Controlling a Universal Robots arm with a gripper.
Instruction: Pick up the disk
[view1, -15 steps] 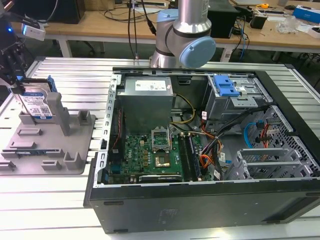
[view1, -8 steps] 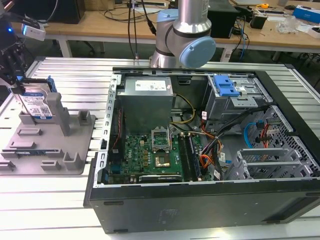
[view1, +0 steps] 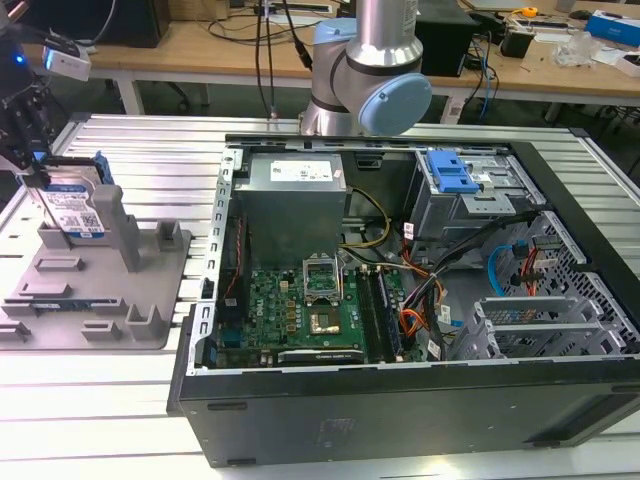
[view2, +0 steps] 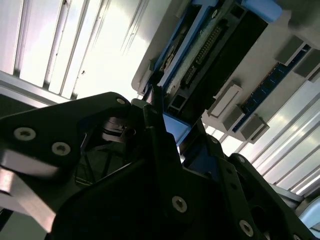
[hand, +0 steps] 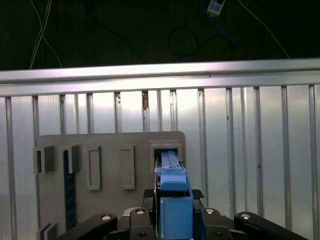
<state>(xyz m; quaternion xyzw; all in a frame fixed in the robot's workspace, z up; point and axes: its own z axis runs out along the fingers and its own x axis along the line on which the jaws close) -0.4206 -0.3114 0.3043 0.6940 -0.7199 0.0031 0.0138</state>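
Exterior view, disk (view1: 76, 208) upright on fixture (view1: 100, 290), gripper (view1: 30, 165) clamping it

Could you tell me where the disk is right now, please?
The disk stands on edge at the exterior view's far left, in the grey fixture beside the open computer case, with the gripper at it.

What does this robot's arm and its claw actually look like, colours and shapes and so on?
The arm is a thick silver metal tube with rounded joints capped in pale blue discs. The gripper is matt black, built from flat angular link plates fastened with silver screws, which show in both wrist views. A small grey-white box sits above the gripper.
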